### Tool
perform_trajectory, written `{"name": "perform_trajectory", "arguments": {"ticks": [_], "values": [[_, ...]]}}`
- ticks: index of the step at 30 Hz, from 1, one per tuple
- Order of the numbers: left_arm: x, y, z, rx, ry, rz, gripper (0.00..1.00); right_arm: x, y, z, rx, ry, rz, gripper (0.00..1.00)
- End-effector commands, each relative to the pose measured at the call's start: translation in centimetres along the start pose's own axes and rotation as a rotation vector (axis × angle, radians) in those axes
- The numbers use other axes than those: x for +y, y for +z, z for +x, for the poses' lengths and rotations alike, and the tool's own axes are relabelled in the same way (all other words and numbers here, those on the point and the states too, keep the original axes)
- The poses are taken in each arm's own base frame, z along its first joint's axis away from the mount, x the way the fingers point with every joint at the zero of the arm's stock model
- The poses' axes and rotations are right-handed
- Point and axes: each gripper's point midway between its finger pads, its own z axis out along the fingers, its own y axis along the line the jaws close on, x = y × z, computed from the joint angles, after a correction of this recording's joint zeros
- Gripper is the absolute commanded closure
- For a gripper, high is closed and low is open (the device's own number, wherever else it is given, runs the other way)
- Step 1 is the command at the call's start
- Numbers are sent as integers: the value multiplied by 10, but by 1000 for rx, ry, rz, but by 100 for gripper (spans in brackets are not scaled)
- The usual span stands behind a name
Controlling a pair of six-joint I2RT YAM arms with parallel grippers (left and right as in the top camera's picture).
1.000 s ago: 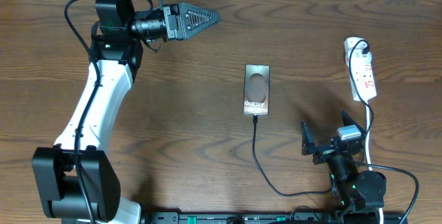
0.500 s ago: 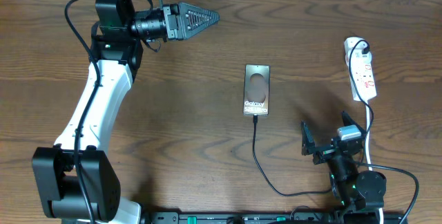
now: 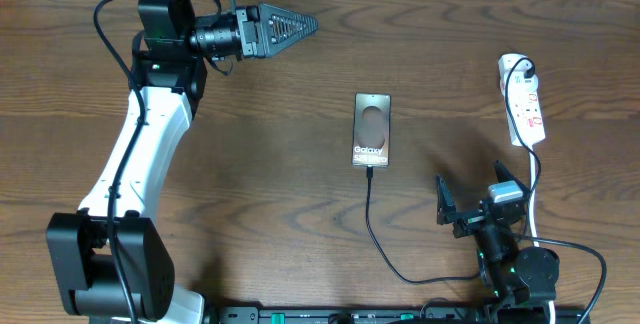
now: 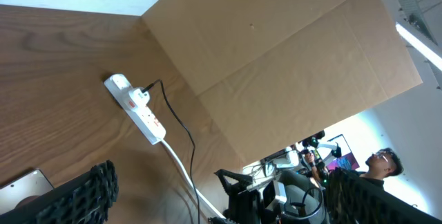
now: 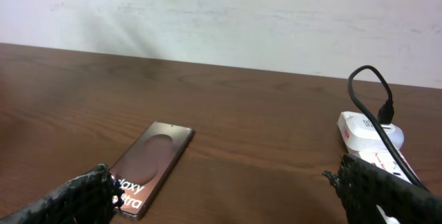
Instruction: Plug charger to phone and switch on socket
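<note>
The phone lies flat, screen up, at the middle of the bench. The charger meets its near edge, its thin black cable trailing toward the robot's base and curving right. Well apart to the right lies the socket, a black plug in its far end. The right tool hovers near the socket's white cord, fingers spread wide and empty. The left tool hangs over the far middle of the bench, also wide open, holding nothing.

No visible change since earlier.
</note>
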Motion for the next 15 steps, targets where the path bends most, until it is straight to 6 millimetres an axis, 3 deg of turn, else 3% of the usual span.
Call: {"name": "perform_trajectory", "arguments": {"ticks": [1, 12, 14, 15], "values": [[-6, -2, 0, 3, 20, 8, 3, 1, 0, 0, -2, -1, -3, 1], [-14, -3, -1, -1, 120, 10, 3, 1, 0, 0, -2, -1, -3, 1], [-4, -13, -42, -225, 161, -185, 3, 1, 0, 0, -2, -1, -3, 1], [-5, -18, -51, -276, 175, -224, 3, 1, 0, 0, -2, -1, -3, 1]]}}
